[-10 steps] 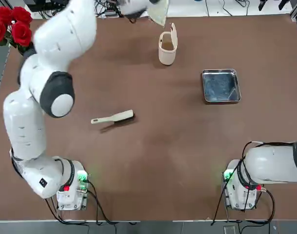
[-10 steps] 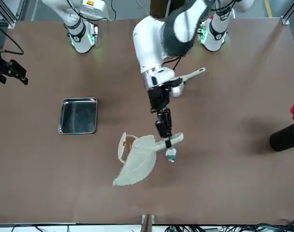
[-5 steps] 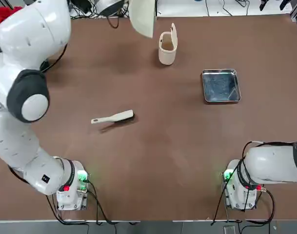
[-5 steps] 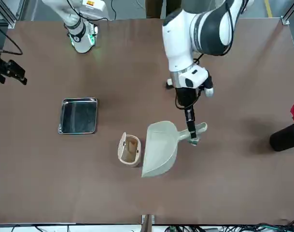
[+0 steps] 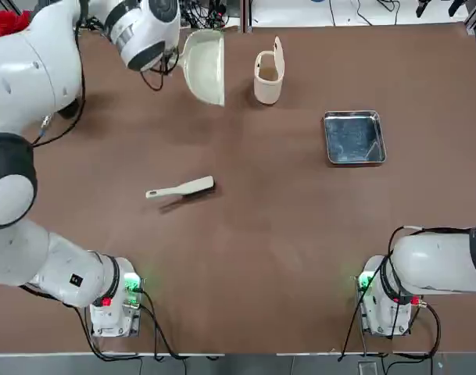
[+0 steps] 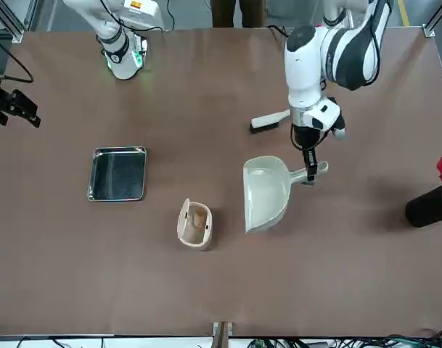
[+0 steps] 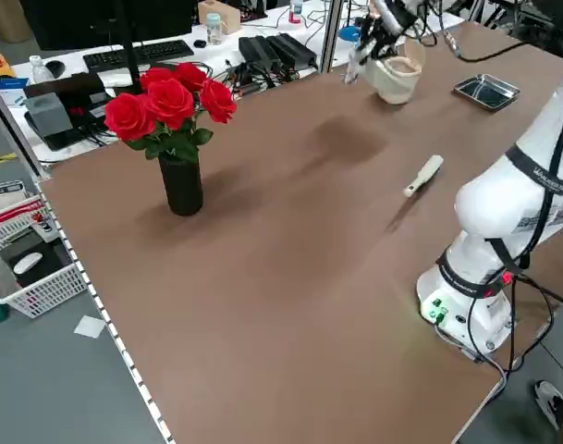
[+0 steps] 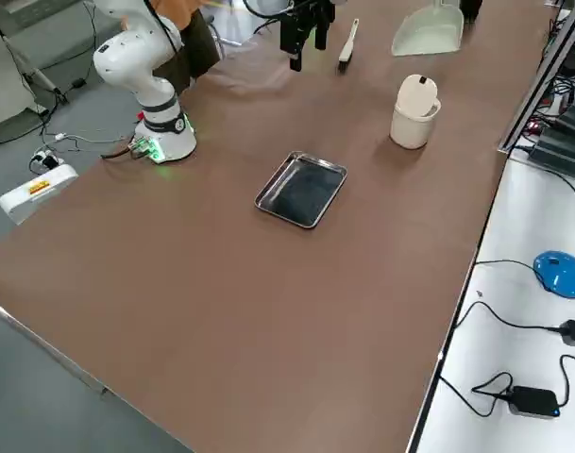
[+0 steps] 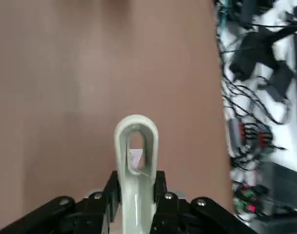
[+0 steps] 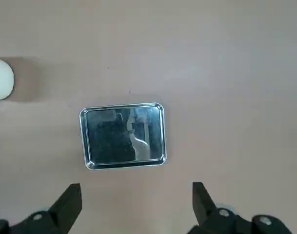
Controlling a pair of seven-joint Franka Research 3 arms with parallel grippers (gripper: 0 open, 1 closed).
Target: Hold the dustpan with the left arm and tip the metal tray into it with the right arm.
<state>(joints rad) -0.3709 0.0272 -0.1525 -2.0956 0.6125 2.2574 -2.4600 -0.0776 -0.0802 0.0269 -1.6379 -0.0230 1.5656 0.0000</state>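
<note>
The cream dustpan (image 5: 205, 66) (image 6: 265, 192) hangs near the table's far edge, just to the robot's left of the bin, scoop mouth facing the bin. My left gripper (image 6: 310, 170) (image 9: 135, 183) is shut on its looped handle (image 9: 135, 146). The metal tray (image 5: 353, 137) (image 6: 119, 174) (image 10: 123, 135) lies flat on the right half of the table. My right gripper (image 10: 134, 190) (image 8: 304, 42) hovers open high above the table, short of the tray, holding nothing. The right arm is folded back near its base.
A cream bin (image 5: 268, 74) (image 6: 195, 223) with its lid up stands between dustpan and tray. A cream hand brush (image 5: 183, 188) (image 6: 270, 120) lies mid-table on the left. Red roses in a black vase (image 7: 170, 139) stand at the far left corner.
The left arm has swung the dustpan in from nearer the table's far edge, to the left of the bin, and levelled it. The right arm has not moved.
</note>
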